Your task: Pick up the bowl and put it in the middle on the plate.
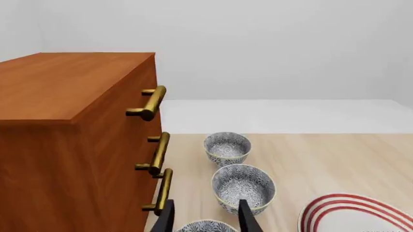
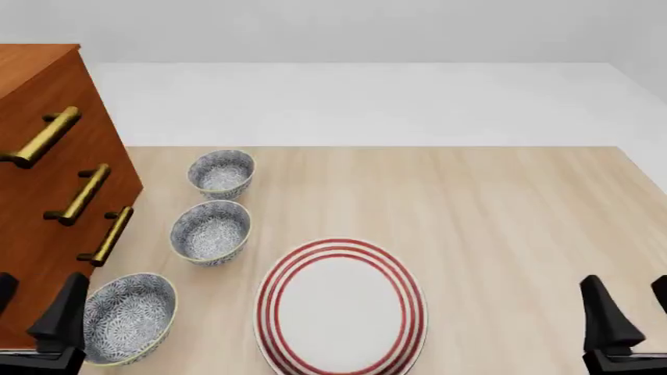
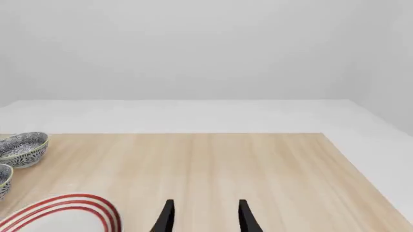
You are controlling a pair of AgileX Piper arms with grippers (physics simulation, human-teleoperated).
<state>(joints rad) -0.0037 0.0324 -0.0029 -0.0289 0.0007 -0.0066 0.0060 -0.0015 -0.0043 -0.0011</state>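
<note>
Bowl (image 1: 205,225) nearest the left hand (image 1: 206,217) shows only its speckled rim between the two dark fingers in the left wrist view; the hand is spread wide and grips nothing. Two look-alike bowls stand farther out along the fingers, the middle bowl (image 1: 244,187) just past the fingertips and the far bowl (image 1: 227,148) beyond it. A wooden cabinet (image 1: 71,145) with brass handles stands close beside the hand, and a slice of the plate (image 1: 348,215) shows on the other side.

From the front, the left hand (image 2: 37,316) hovers just beside the near bowl (image 2: 127,316), not yet around it. The plate (image 2: 341,306) lies on the desk (image 2: 501,211) between the two hands. The right hand (image 2: 625,308) waits well apart from everything.

Along the right wrist view, the right hand (image 3: 205,216) is spread and empty over bare wood.

Risks as I judge them: a finger could catch a cabinet handle on the way down, or the hand could drift onto the wrong bowl. A shallow pinch on the curved wall could let the bowl slip out, or it could land off-centre.
</note>
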